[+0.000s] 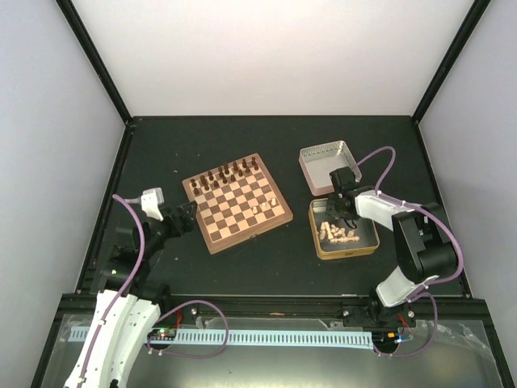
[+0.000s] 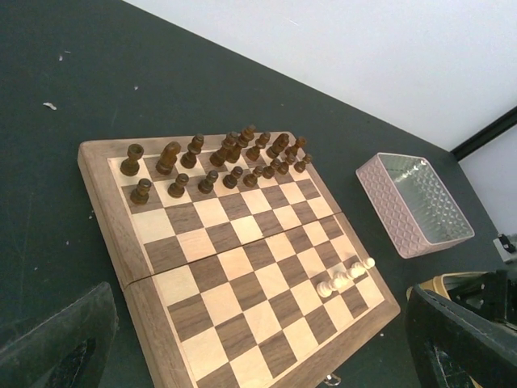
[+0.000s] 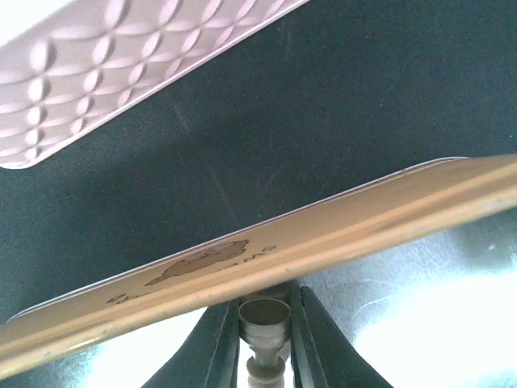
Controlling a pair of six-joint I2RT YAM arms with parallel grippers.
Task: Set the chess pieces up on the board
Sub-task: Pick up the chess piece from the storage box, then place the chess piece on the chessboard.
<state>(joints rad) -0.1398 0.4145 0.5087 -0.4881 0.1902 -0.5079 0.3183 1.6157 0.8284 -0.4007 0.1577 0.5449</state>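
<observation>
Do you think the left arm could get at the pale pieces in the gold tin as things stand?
Probably not: the tin lies across the board from the left gripper, and the right gripper sits inside it among the pieces, holding one.

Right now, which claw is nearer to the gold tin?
Right. The right claw is over the gold tin, shut on a chess piece; the left claw hovers left of the board.

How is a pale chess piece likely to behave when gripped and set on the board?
Probably very light: the chess piece in the right end effector is tiny. Its narrow, rounded body may slip or twist in the grip. On the board, it could tip easily, being slim and upright like the pale pieces standing there.
</observation>
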